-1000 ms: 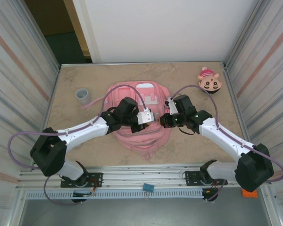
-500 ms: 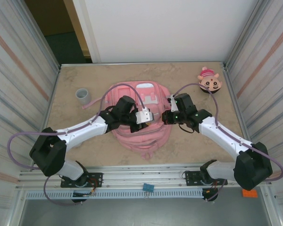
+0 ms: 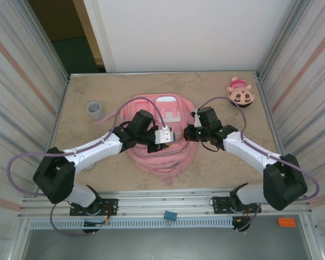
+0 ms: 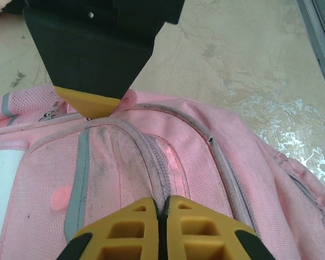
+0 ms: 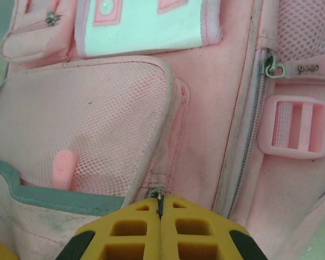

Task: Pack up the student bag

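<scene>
A stone-patterned table (image 3: pixel 86 157) carries a large pink student bag (image 3: pixel 158 158), lying flat with its front up at the table's middle, between the two arms. Both arms reach inward over the bag and nearly meet above it. The left gripper (image 4: pixel 162 208) rests on the bag's curved zipper seam with its yellow jaws pressed together; whether it pinches any fabric cannot be told. The right gripper (image 5: pixel 160 208) is closed too, and appears to pinch a small metal zipper pull (image 5: pixel 155 193) beside a mesh pocket. A round cartoon plush (image 3: pixel 240 93) lies in the far right corner, and a grey cup (image 3: pixel 95 110) stands near the left edge, both well apart from the bag. The visible zippers look closed. Packing seems barely begun: opening a compartment comes first, then loading.
</scene>
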Controlling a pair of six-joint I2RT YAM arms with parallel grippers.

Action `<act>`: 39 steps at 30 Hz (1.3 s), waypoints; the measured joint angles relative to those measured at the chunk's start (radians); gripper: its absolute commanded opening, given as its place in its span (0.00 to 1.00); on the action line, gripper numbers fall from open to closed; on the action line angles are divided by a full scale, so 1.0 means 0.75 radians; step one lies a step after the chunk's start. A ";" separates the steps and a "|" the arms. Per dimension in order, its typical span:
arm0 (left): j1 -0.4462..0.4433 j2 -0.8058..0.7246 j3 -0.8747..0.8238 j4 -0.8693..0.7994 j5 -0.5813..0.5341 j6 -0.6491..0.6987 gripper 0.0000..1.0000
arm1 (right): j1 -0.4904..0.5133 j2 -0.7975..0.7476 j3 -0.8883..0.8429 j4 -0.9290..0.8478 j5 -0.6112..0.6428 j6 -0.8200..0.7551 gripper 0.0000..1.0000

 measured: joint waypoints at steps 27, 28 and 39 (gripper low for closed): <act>0.297 -0.358 -0.170 -0.452 -0.470 -1.464 0.84 | 0.162 0.199 0.286 -0.413 0.192 0.173 0.60; 0.286 -0.347 -0.204 -0.450 -0.491 -1.478 0.81 | 0.163 0.231 0.264 -0.408 0.191 0.182 0.57; 0.181 -0.052 -0.278 -0.288 -0.641 -1.528 0.75 | 0.139 0.393 0.151 -0.228 0.136 0.269 0.47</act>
